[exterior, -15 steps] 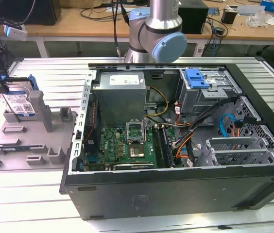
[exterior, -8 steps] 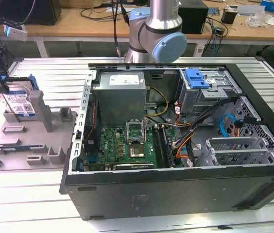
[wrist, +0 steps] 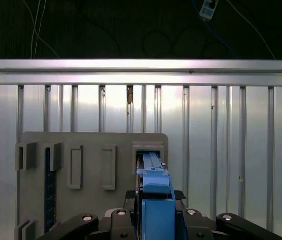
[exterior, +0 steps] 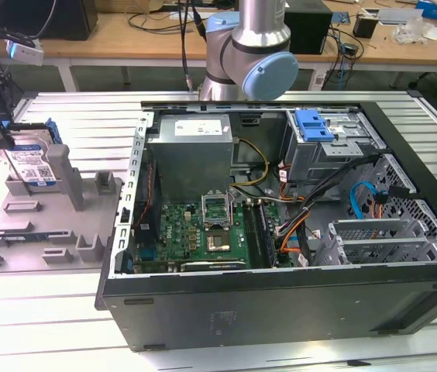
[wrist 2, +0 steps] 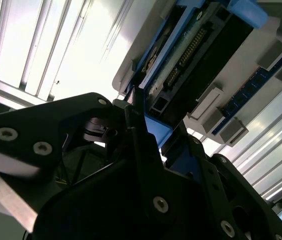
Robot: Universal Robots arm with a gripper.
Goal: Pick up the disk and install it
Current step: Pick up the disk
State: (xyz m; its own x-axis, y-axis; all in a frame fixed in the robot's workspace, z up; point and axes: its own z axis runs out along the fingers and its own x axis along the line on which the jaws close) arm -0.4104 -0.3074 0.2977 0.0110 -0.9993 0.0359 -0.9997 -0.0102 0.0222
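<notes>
I judged my hand (wrist: 156,196) clamped narrow on the blue plastic frame of the flat silver metal disk (exterior: 32,164), which stood on edge in the grey plastic fixture (exterior: 63,232) on the slatted surface (exterior: 40,310). Lifting it and installing it in the open black computer case (exterior: 280,318) both remained.

Robotics lab — open computer case (exterior: 280,314); cable-strewn benches (exterior: 102,39)

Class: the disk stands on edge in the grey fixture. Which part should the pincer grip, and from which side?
Grip the disk by its upper blue-framed edge, coming from above, squeezing across its two flat faces. It stands on edge, and the grey fixture with its posts hems in the lower part, leaving the top edge free. The pincer is at that edge.
</notes>
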